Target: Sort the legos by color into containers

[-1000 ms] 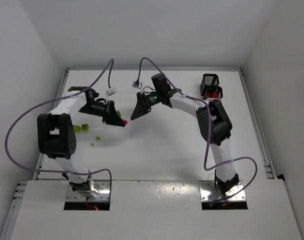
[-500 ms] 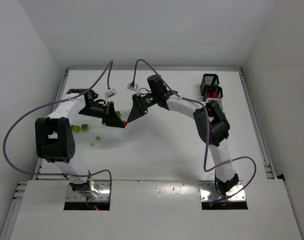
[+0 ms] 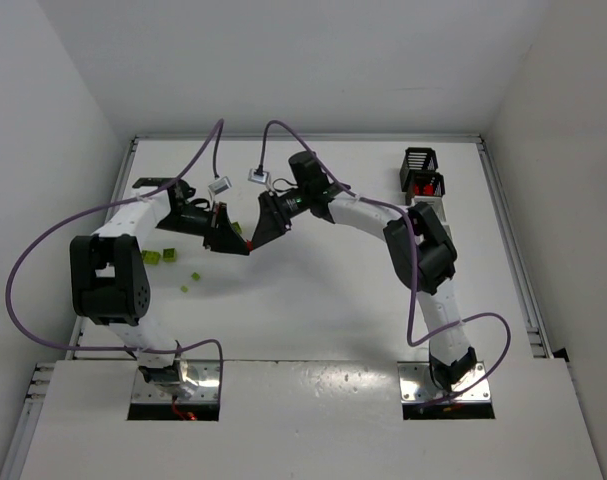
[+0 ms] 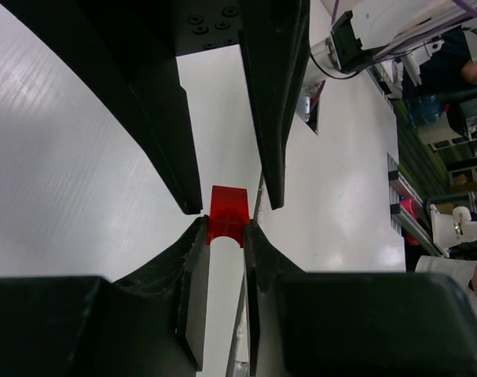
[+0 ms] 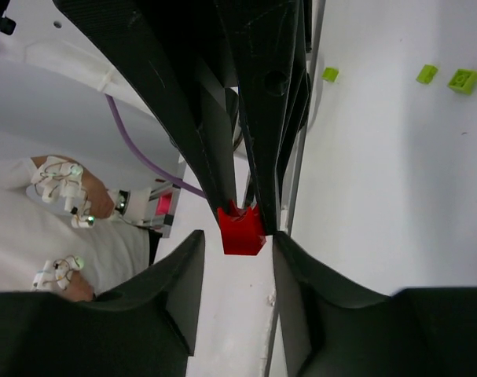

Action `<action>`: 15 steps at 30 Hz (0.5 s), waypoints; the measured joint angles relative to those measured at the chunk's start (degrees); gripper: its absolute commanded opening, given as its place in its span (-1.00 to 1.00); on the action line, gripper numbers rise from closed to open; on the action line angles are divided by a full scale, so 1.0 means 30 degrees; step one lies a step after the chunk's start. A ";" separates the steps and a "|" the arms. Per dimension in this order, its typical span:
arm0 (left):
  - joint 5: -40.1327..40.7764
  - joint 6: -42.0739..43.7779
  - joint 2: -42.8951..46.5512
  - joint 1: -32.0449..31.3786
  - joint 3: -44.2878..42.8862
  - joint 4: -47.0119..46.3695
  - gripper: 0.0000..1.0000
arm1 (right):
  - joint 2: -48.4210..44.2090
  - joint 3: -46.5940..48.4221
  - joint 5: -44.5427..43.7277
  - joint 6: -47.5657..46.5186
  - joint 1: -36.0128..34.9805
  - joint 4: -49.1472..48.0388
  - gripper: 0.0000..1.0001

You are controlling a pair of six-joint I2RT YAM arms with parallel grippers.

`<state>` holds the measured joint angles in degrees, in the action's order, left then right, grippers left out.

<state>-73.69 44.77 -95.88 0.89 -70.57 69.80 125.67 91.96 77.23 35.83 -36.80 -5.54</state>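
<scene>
Red lego (image 4: 228,214), a small blocky brick of smooth, glossy plastic, is held over the left-centre of the table (image 3: 323,300), pinched at the tips of the left gripper (image 4: 224,229). Those jaws are clamped on two opposite side faces of it. The red lego looks about as wide as it is long, so no long axis can be told. Its free end sticks out past the left fingertips and points right, toward the right gripper (image 5: 238,242). From the right wrist that end face reads as flat and nearly square, with a small notch at its upper edge.

The right gripper's jaws stand apart, with one matte black, curved finger on each side of the brick. They flank it closely, with a slim gap showing on both sides. The two grippers meet tip to tip.

Five lime-green legos (image 5: 427,74) lie loose on the table to the left of that meeting point, spread apart. They are tiny and flat-topped.

Two black slatted bins (image 3: 419,160) stand at the far right of the table, one just behind the other. The nearer bin (image 3: 425,186) holds red pieces, too small to count.

The table is white with a fine lined grain. Two purple cables (image 3: 28,270) loop in the air, one along each white arm.
</scene>
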 measured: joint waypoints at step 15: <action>0.0801 -0.1690 0.1064 0.0262 0.0590 -0.1472 0.59 | -0.0313 -0.0197 -0.0350 -0.1523 -0.0066 0.1202 -0.99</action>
<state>-71.29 39.70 -92.68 1.67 -68.79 65.39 124.73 91.37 76.18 31.27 -36.99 -1.93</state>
